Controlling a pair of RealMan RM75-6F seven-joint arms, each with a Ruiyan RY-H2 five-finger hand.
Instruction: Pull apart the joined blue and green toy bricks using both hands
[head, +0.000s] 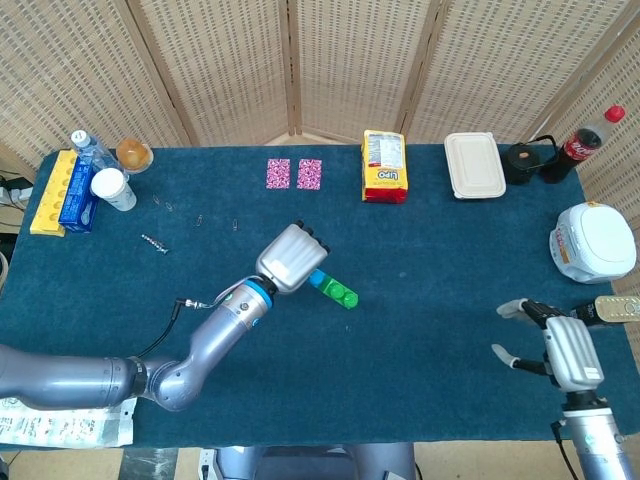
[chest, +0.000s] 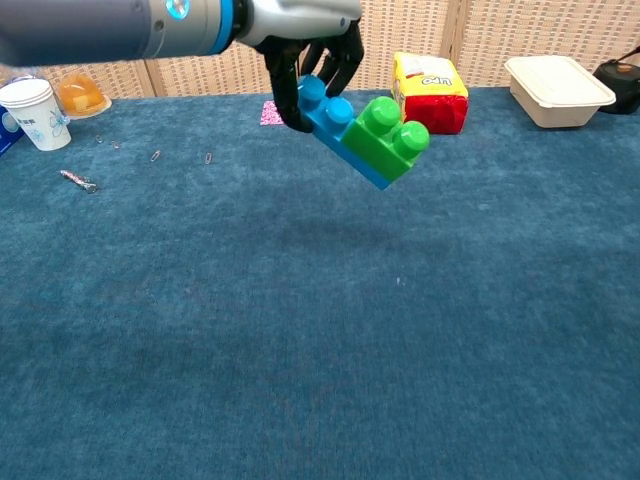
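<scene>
My left hand grips the blue end of the joined bricks and holds them in the air above the table's middle. The blue brick lies under the green brick, which sticks out to the right and tilts downward. The two bricks are still joined. My right hand hovers near the table's front right corner with fingers spread and nothing in it; the chest view does not show it.
A yellow-red snack bag, a white lidded box and two pink cards stand at the back. A paper cup, bottle and yellow tray sit back left. A white tub-like package sits at right.
</scene>
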